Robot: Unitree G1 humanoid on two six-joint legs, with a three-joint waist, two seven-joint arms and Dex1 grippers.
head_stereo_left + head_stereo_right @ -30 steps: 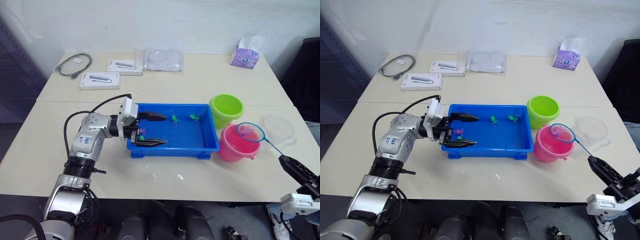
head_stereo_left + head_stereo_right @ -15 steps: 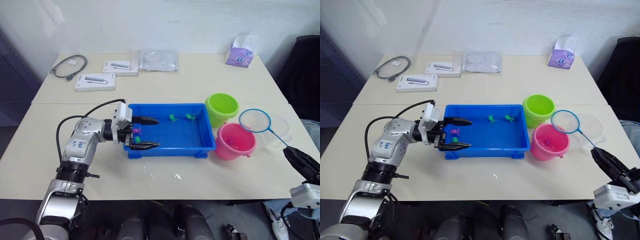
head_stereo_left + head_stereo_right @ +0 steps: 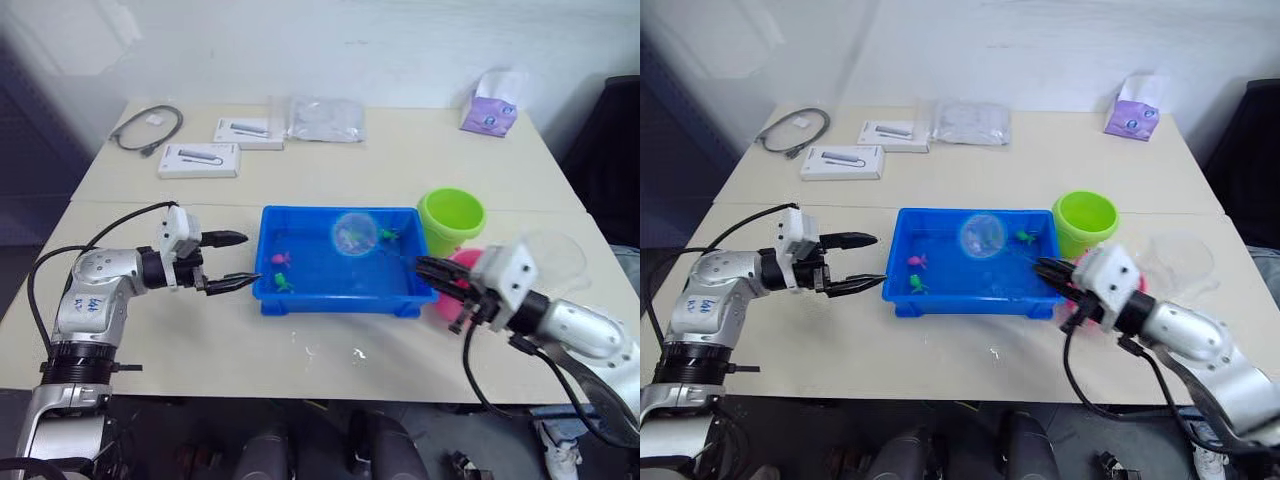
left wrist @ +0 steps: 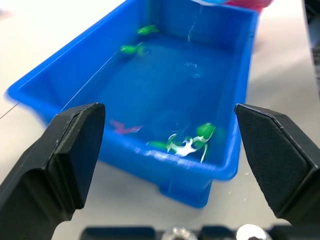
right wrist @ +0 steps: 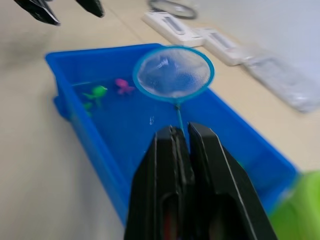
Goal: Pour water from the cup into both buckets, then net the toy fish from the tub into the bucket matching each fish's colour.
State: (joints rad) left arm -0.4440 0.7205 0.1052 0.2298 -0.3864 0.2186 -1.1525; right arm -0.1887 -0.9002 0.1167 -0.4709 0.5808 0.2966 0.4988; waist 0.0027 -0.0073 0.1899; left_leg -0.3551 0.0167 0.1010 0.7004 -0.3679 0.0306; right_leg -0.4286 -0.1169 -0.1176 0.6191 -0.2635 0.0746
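Fish sit in the blue tub (image 3: 300, 296) near the middle of the pale surface (image 3: 330, 170): a pink fish (image 3: 282, 260) and a green fish (image 3: 283, 281) lie close together at the tub's left end, and another green fish (image 3: 388, 235) lies near the far right corner. The net (image 5: 173, 73) hangs over the tub with its blue hoop above the water, toward the far side, its thin handle running back to the right pincer (image 5: 182, 145), whose two black fingers are clamped together on the handle. The left pincer (image 3: 232, 262) hovers just beside the tub's left end, apart from it, its fingers spread wide and holding nothing. The green bucket (image 3: 452, 217) stands upright just beside the tub's far right corner. The pink bucket (image 3: 462, 262) sits in front of it, mostly hidden behind the right arm. The clear cup (image 3: 555, 255) rests to the right of the buckets. At the far edge lie a coiled grey cable (image 3: 148, 128), two white boxes (image 3: 198, 159), a clear plastic bag (image 3: 326, 118) and a purple tissue pack (image 3: 489, 112).
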